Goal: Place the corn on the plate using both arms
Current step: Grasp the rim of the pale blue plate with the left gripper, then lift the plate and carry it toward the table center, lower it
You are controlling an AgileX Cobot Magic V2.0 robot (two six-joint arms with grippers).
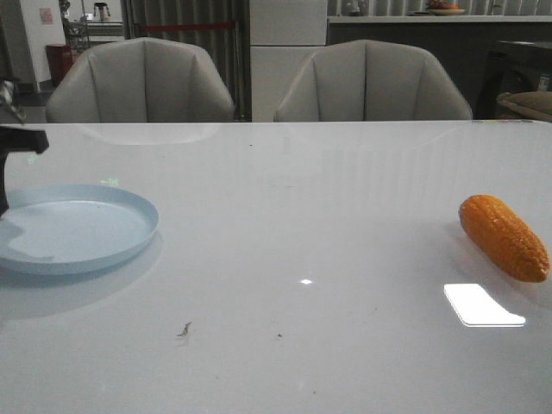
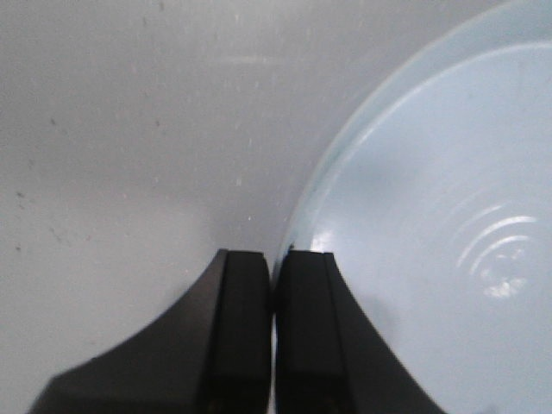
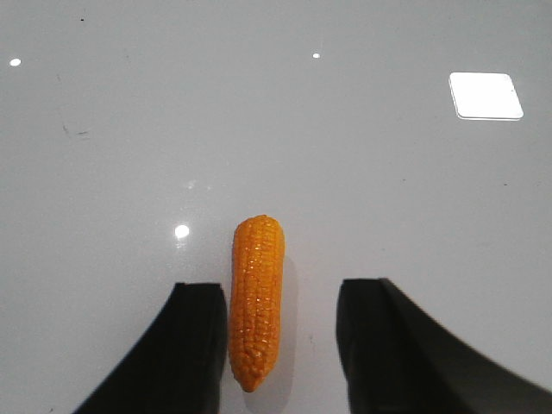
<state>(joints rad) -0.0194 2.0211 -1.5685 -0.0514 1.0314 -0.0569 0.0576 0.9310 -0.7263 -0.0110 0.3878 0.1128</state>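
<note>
The pale blue plate (image 1: 73, 228) is held just above the white table at the left. My left gripper (image 2: 276, 259) has its jaws pressed together on the plate's rim (image 2: 345, 147). Only a dark part of the left arm (image 1: 21, 138) shows at the front view's left edge. The orange corn (image 1: 504, 235) lies on the table at the far right. In the right wrist view the corn (image 3: 254, 302) lies lengthwise between the open fingers of my right gripper (image 3: 283, 297), close beside one finger (image 3: 194, 345) and apart from the other. The right gripper is out of the front view.
Two grey chairs (image 1: 142, 82) stand behind the table's far edge. A bright light reflection (image 1: 483, 304) lies on the tabletop just in front of the corn. Small dark specks (image 1: 185, 329) mark the table's near middle.
</note>
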